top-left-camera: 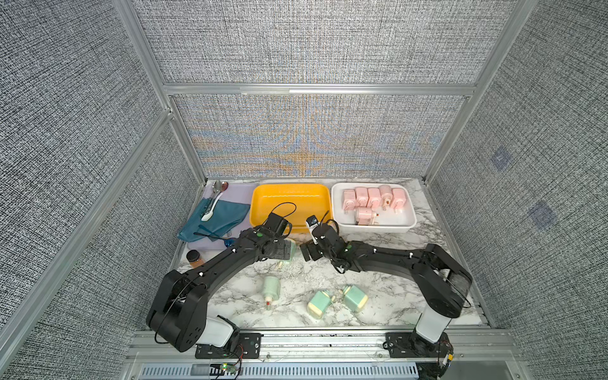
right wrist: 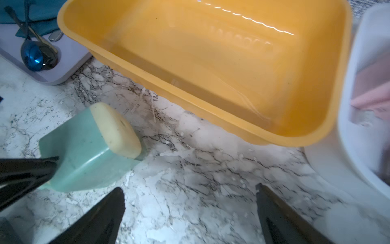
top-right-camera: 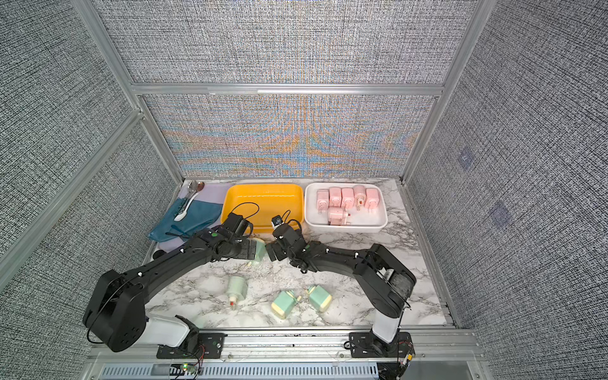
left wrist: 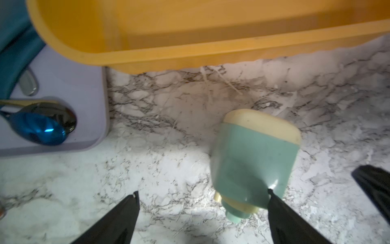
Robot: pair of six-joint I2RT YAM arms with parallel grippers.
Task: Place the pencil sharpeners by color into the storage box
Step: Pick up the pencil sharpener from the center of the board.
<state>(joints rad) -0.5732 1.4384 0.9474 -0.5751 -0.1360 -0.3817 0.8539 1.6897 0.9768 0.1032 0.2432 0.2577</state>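
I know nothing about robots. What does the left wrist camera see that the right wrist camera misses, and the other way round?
Only the left wrist view: the open left gripper, with the knobbed end of the green pencil sharpener lying between its fingers.

Only the right wrist view: the open right gripper over bare marble table, the white bin with blurred pink sharpeners inside, and the yellow bin shown empty.

Both: that green sharpener lying on the marble, the yellow bin's near wall, and the lilac tray with the blue spoon.

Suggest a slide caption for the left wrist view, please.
Open left claw at a green sharpener lying on the marble table beside the yellow box.
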